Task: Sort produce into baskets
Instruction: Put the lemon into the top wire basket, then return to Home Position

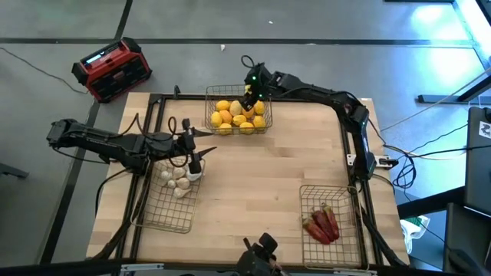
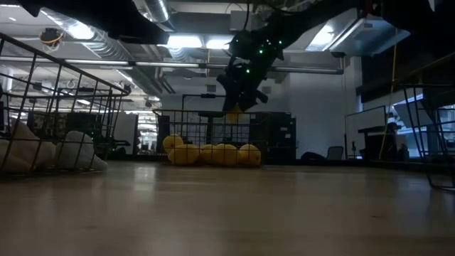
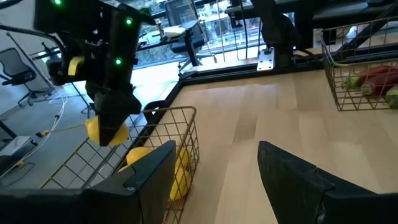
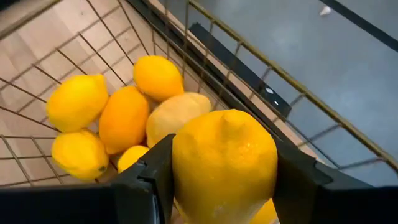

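Over the lemon basket (image 1: 209, 107) the right gripper (image 1: 248, 93) pinches a yellow lemon (image 4: 224, 163); the left gripper (image 1: 193, 151), jaws apart and empty, hangs beside the garlic basket (image 1: 161, 215).

A red-and-black box (image 1: 112, 70) sits on the grey floor just off the far left corner of the pale wooden surface (image 1: 253, 176). Empty office chairs (image 3: 13, 68) stand beyond.

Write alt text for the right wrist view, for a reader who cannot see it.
The right gripper holds a yellow lemon between its two dark fingers, above a wire basket of fruit. Below it in the basket lie several more yellow and orange lemons, with wooden tabletop showing through the mesh and grey floor beyond the basket's rim.
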Controlling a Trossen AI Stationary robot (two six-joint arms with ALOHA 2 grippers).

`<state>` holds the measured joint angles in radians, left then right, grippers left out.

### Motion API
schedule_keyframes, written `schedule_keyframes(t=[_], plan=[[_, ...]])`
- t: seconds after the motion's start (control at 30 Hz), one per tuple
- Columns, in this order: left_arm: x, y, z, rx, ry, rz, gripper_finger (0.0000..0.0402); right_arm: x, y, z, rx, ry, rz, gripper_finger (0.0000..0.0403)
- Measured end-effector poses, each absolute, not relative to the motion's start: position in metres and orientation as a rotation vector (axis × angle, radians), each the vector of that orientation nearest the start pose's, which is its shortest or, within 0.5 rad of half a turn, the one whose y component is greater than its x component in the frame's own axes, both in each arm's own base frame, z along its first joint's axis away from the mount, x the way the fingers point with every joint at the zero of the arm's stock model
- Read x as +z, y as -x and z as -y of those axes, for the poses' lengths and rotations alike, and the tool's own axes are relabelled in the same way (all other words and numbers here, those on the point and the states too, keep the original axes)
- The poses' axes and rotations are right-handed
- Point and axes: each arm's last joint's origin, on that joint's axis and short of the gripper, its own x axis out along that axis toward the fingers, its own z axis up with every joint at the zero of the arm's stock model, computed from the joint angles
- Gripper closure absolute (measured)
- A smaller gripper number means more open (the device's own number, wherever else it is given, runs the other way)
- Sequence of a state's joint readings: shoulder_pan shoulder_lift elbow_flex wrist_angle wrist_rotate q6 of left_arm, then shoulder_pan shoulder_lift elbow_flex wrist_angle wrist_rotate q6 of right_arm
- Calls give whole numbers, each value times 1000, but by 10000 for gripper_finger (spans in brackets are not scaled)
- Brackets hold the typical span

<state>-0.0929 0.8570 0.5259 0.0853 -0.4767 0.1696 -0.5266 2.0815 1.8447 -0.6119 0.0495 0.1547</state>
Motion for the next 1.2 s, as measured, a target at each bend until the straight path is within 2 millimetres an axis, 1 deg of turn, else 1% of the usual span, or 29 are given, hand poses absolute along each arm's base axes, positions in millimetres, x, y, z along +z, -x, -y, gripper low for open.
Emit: schedule_keyframes(t=[0.23,0.67,0.8,1.0,1.2], plan=[[257,-189,4,362,-226,-267,178,248,-402,235,-615,-334,-778,213],[257,-189,4,362,-223,-267,178,249,-403,236,-624,-287,-771,212],[257,-189,4,362,-223,-267,178,244,-406,237,-607,-292,-773,206],[257,-189,4,363,-223,-268,178,235,-410,239,-604,-289,-774,181],[257,-189,4,363,-229,-275,178,236,-412,240,-601,-299,-751,126]])
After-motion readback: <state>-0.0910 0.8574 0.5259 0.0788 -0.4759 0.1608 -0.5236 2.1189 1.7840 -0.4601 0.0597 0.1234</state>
